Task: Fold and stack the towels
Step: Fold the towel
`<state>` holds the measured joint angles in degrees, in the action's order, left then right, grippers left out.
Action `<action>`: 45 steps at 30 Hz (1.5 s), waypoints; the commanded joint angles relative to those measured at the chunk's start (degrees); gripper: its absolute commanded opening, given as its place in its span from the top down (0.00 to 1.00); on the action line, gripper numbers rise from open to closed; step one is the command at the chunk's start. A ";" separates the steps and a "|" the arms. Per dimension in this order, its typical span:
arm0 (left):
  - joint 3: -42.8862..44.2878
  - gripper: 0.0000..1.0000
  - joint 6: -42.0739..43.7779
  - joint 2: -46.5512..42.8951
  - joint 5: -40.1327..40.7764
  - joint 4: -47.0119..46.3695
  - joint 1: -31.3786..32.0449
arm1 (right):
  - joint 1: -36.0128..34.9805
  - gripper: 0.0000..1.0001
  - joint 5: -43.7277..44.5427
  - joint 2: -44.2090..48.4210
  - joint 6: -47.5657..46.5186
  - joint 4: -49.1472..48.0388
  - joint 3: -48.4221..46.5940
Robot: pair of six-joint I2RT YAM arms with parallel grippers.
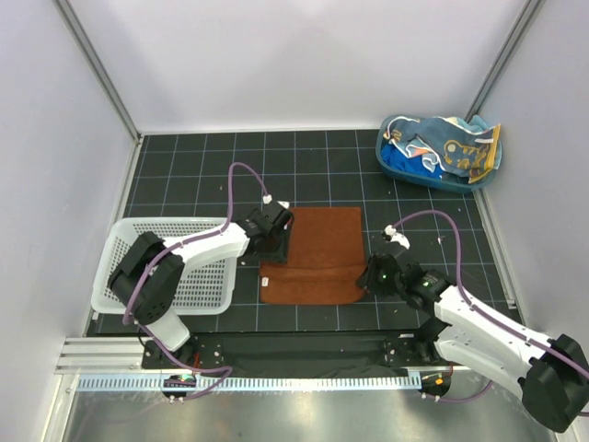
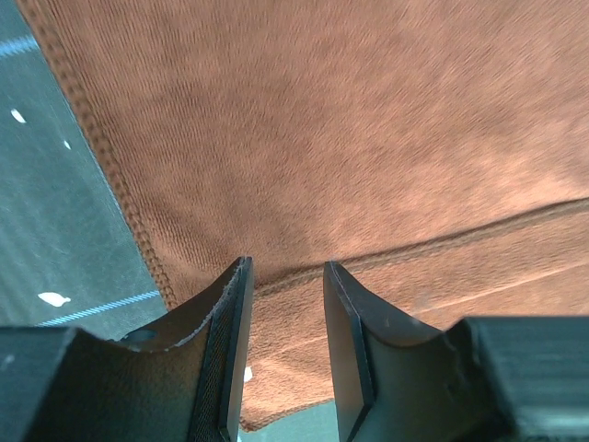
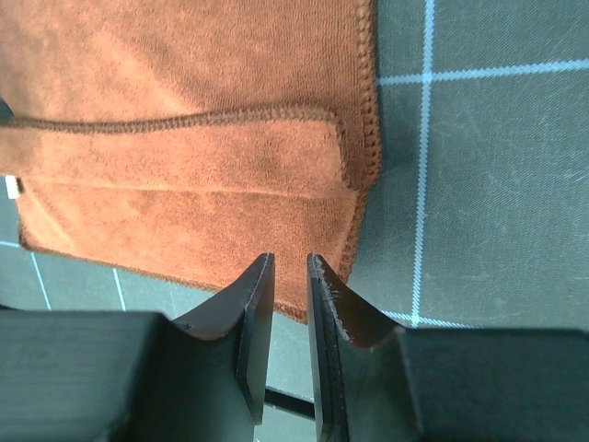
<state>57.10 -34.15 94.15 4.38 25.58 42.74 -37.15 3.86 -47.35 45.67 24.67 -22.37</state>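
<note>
A rust-brown towel (image 1: 313,249) lies flat on the dark grid mat in the middle, its near strip folded over onto itself. The fold's hem (image 3: 184,120) runs across the right wrist view. My left gripper (image 1: 276,243) hangs over the towel's left edge, open, and the towel (image 2: 322,120) and a bit of the mat show through the gap between its fingers (image 2: 287,267). My right gripper (image 1: 373,273) sits just off the towel's near right corner (image 3: 322,239). Its jaws stand narrowly apart (image 3: 290,260) with nothing in them. More towels, a spotted light blue one (image 1: 460,152) and a royal blue one (image 1: 405,164), lie crumpled in the tub.
A blue plastic tub (image 1: 479,182) stands at the back right corner. A white mesh basket (image 1: 120,241) sits at the left, beside the left arm. White walls close in the mat at the back and on both sides.
</note>
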 commanded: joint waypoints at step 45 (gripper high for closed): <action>-14.82 0.61 -3.82 -14.87 -10.71 -5.54 5.51 | -0.30 0.71 9.24 -13.57 -5.16 -4.63 -6.99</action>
<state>43.22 -37.12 81.91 -5.23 21.61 47.75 -37.15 13.23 -65.41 39.31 18.79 -31.18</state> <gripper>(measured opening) 0.393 0.288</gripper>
